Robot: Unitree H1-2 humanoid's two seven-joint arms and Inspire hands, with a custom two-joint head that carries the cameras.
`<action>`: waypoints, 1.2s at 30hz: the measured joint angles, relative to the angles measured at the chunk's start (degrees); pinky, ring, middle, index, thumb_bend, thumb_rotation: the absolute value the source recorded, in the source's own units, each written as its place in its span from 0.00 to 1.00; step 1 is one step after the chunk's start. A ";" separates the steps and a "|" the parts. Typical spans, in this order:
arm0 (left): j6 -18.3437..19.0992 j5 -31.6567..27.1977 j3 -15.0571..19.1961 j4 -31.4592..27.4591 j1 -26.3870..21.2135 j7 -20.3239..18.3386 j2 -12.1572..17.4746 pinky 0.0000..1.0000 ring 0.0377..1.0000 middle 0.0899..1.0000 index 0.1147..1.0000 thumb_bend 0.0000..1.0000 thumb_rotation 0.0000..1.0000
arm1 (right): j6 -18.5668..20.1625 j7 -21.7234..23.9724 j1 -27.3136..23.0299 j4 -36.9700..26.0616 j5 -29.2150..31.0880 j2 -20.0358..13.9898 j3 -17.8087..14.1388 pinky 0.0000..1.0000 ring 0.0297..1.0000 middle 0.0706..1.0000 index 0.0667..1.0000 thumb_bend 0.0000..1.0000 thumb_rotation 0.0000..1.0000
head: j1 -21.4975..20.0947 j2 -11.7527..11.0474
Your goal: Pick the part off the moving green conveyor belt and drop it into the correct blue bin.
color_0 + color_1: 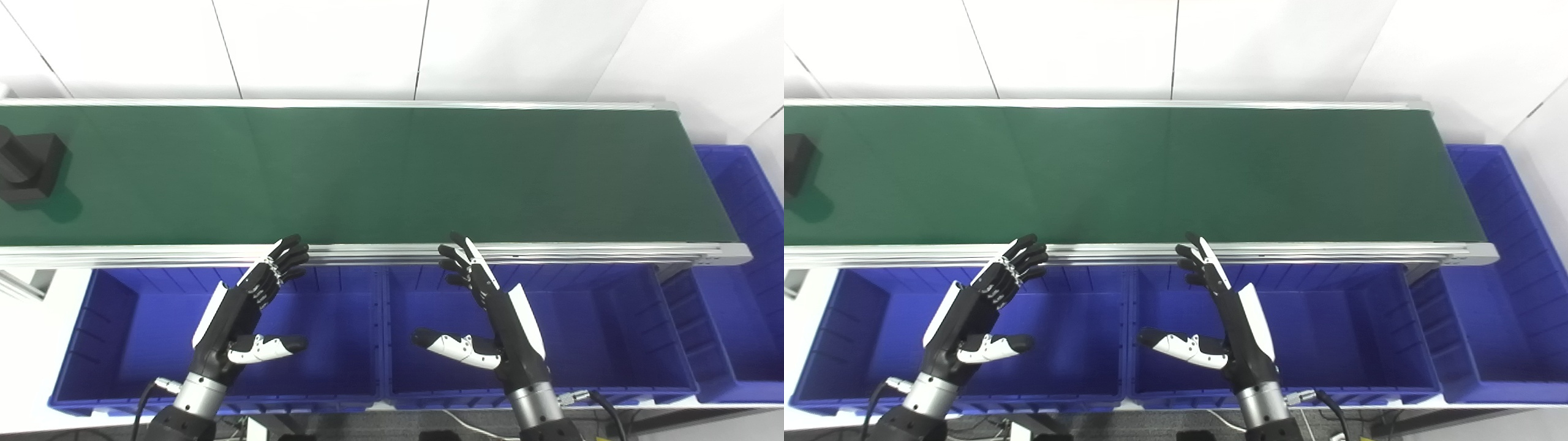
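The left hand (248,309) and right hand (490,312) hover with fingers spread, holding nothing. Beneath each sits an empty blue bin (110,343), (612,331); a third bin (744,294) lies right of the right hand. A black part (27,165) rides the belt (392,171) far left.

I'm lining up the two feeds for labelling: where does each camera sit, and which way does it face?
Left eye view: on the head, looking down at the green conveyor belt; both hands show, black part mostly visible.
Right eye view: beside it, same aim; the part is cut by the left edge.
Shared: left hand, right hand, blue bins.
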 measured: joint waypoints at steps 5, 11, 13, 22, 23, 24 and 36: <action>0.00 0.59 -0.30 -0.09 0.06 0.09 -0.01 0.83 0.87 0.88 0.88 0.89 0.42 | 0.00 0.00 0.08 0.00 0.27 -0.09 0.00 0.79 0.85 0.88 0.96 0.78 0.50 | 1.23 -0.53; 0.00 1.55 -0.91 -0.10 0.07 0.29 -0.01 0.82 0.86 0.87 0.88 0.90 0.43 | 0.01 0.04 0.22 -0.02 0.43 -0.45 -0.07 0.79 0.84 0.88 0.97 0.77 0.50 | 2.20 -0.62; 0.00 1.81 -0.93 -0.10 0.07 0.76 -0.02 0.83 0.86 0.87 0.88 0.90 0.41 | 0.00 0.05 0.21 -0.04 0.50 -0.75 -0.10 0.78 0.84 0.88 0.97 0.77 0.50 | 2.29 -0.62; 0.00 2.13 -1.50 -0.11 0.10 1.02 -0.11 0.83 0.88 0.88 0.89 0.87 0.42 | -0.36 0.00 0.20 0.06 1.71 -1.21 -0.40 0.80 0.84 0.87 0.96 0.78 0.49 | 3.25 -0.70; 0.00 2.42 -1.54 -0.11 0.11 1.24 -0.11 0.83 0.87 0.88 0.89 0.87 0.42 | -0.53 0.00 0.20 0.08 1.83 -1.23 -0.41 0.81 0.84 0.87 0.96 0.78 0.49 | 3.25 -0.62; 0.00 2.46 -1.56 -0.12 0.13 1.30 -0.11 0.83 0.87 0.88 0.89 0.87 0.42 | -0.66 -0.01 0.19 0.13 1.91 -1.25 -0.41 0.81 0.84 0.87 0.96 0.77 0.49 | 3.25 -0.62; 0.00 2.78 -2.20 -0.85 0.25 2.03 0.00 0.82 0.87 0.88 0.88 0.88 0.42 | -0.82 -0.01 0.21 0.22 2.36 -1.44 -0.67 0.81 0.84 0.87 0.96 0.78 0.49 | 3.78 -0.79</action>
